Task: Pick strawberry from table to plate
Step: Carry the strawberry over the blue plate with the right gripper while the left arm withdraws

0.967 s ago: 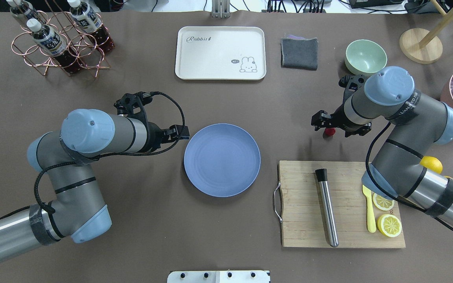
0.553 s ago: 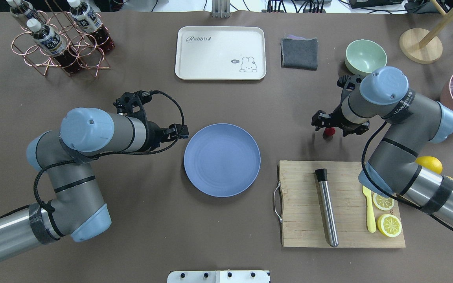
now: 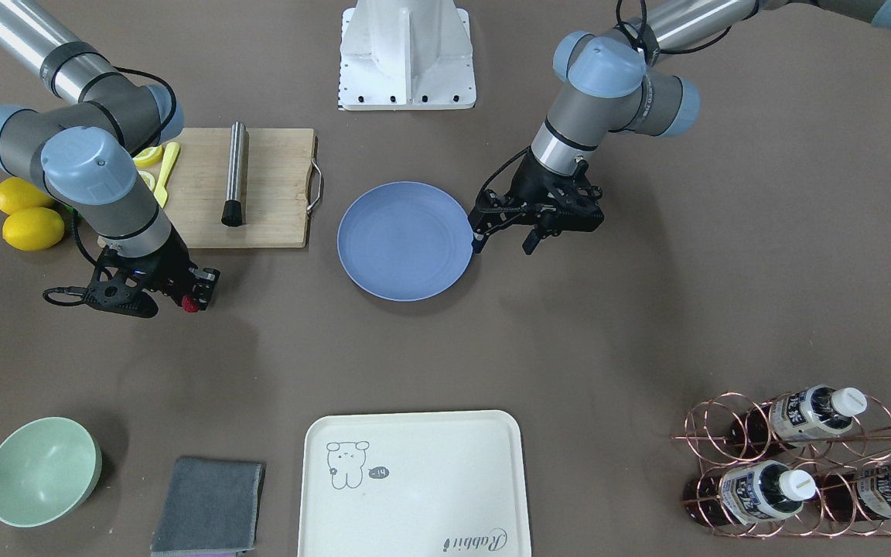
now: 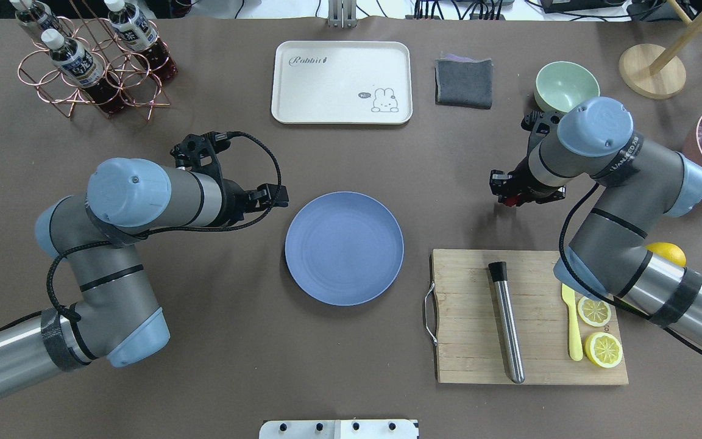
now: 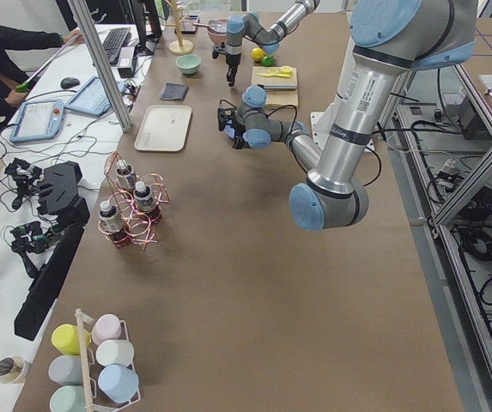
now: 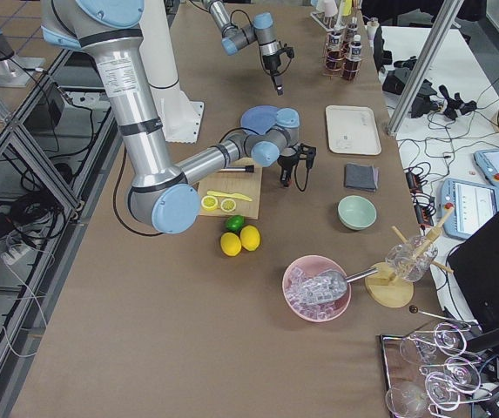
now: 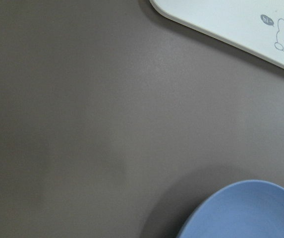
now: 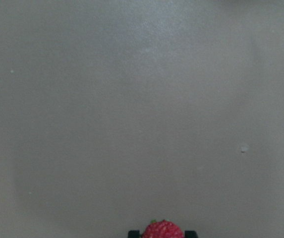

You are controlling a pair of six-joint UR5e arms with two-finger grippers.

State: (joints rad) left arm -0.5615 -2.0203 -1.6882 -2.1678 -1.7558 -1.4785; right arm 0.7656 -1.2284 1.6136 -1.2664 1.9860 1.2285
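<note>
Overhead, the right gripper (image 4: 509, 194) half hides the strawberry (image 4: 511, 200), well right of the plate (image 4: 343, 247). Front-on, the left gripper (image 3: 503, 241) shows jaws apart just beside the plate's rim. Only the right wrist view shows black fingertips (image 8: 133, 233) clamped on the strawberry, over the table (image 8: 132, 99).

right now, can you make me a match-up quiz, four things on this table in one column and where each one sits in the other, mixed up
Things:
1. strawberry
2. plate
3. steel rod
4. mint-green bowl

Places:
A. lying on the cutting board
B. beside the grey cloth, apart from it
C. between the jaws of the right gripper
D. empty, just past the left gripper

Pairs: 1-C, 2-D, 3-A, 4-B
</note>
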